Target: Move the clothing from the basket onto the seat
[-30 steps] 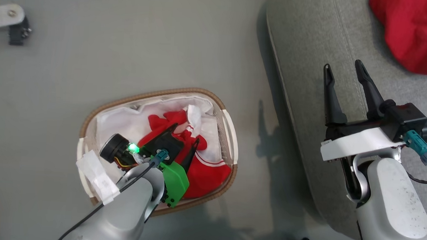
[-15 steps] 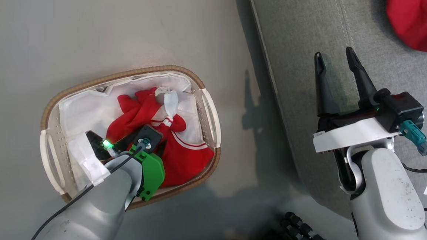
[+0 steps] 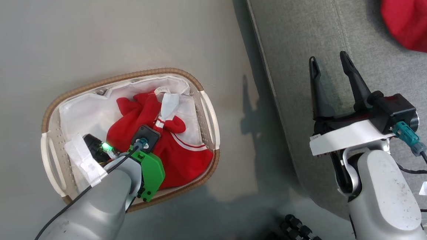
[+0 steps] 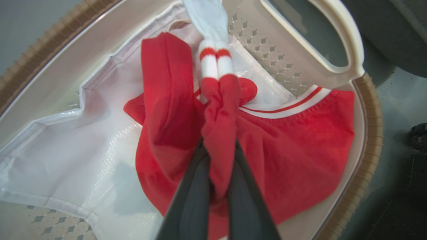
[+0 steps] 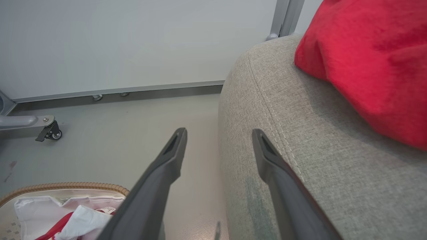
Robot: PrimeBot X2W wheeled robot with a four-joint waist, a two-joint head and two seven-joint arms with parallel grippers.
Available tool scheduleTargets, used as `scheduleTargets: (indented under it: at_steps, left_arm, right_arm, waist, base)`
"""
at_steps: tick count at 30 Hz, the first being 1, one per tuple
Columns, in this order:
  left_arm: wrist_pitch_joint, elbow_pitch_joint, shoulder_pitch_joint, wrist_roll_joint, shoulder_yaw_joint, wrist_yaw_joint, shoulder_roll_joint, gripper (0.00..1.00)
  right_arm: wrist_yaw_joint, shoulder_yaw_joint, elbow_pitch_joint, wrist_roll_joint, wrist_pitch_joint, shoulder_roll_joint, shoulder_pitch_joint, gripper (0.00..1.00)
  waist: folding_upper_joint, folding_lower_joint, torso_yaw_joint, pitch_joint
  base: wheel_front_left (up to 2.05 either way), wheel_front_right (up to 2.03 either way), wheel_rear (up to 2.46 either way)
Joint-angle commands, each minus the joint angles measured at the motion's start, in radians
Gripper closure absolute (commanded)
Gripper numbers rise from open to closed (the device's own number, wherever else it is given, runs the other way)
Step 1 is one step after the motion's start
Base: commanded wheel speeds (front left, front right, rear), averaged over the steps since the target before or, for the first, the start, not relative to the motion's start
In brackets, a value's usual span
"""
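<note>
- The basket (image 3: 127, 78) stands on the floor at the left of the head view, its long axis running from 8 to 2 o'clock. The whole picture has slid sideways since a second ago, so the camera has moved, not the basket.
- A second ago the left gripper (image 4: 218, 150) had its fingers (image 4: 190, 200) spread over the cloth. Now it is deep in the basket, with the fingers pinched almost together on a gathered fold of the red garment (image 4: 293, 133). The grasp looks made, and lifting it out is probably the next step.
- That garment is still inside the basket, lying on the white liner (image 4: 66, 160). In the head view its long axis runs from the broad striped body at 5 o'clock to the white-cuffed end (image 4: 213, 63) at 11 o'clock. In the left wrist view the pinched strip points straight to 12 o'clock.
- The right gripper (image 3: 328, 59) hangs over the near edge of the seat (image 3: 300, 36). Its fingers are wide apart, hold nothing and point to 12 o'clock.
- A second red garment (image 3: 415, 24) already lies on the seat at 1 o'clock, so I judge the task half done.
</note>
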Motion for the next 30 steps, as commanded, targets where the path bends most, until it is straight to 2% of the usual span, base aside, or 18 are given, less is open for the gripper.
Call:
scheduleTargets:
  at_steps: [1,11,16,25,30]
  left_arm:
    - [-0.013,-0.011,0.011,-0.007,0.002,-0.005,0.000,1.00]
    - [-0.060,-0.140,0.055,-0.055,0.007,-0.001,-0.003,1.00]
    - [-0.059,-0.282,0.108,-0.057,0.022,0.003,-0.001,1.00]
    - [-0.060,-0.527,0.180,-0.034,0.021,-0.006,0.047,1.00]
    - [-0.060,-0.617,0.139,-0.019,0.011,-0.012,0.091,1.00]
  right_arm:
    - [-0.001,-0.003,0.007,-0.011,0.000,-0.003,0.012,0.00]
    - [-0.001,-0.023,0.035,-0.083,0.000,-0.004,0.087,0.00]
    - [-0.001,-0.037,0.054,-0.111,0.000,-0.004,0.141,0.00]
    - [-0.001,-0.053,0.081,-0.130,0.000,-0.004,0.258,0.00]
    - [-0.001,-0.045,0.092,-0.135,0.000,-0.004,0.315,0.00]
  waist:
    - [0.0000,-0.0001,0.018,-0.036]
    - [0.0000,-0.0001,0.108,-0.228]
    - [0.0000,-0.0001,0.152,-0.358]
    - [0.0000,-0.0001,0.207,-0.576]
    - [0.0000,-0.0001,0.221,-0.669]
  base:
    - [0.00,0.00,0.00]
    - [0.00,0.00,0.00]
    - [0.00,0.00,0.00]
    - [0.00,0.00,0.00]
    - [0.00,0.00,0.00]
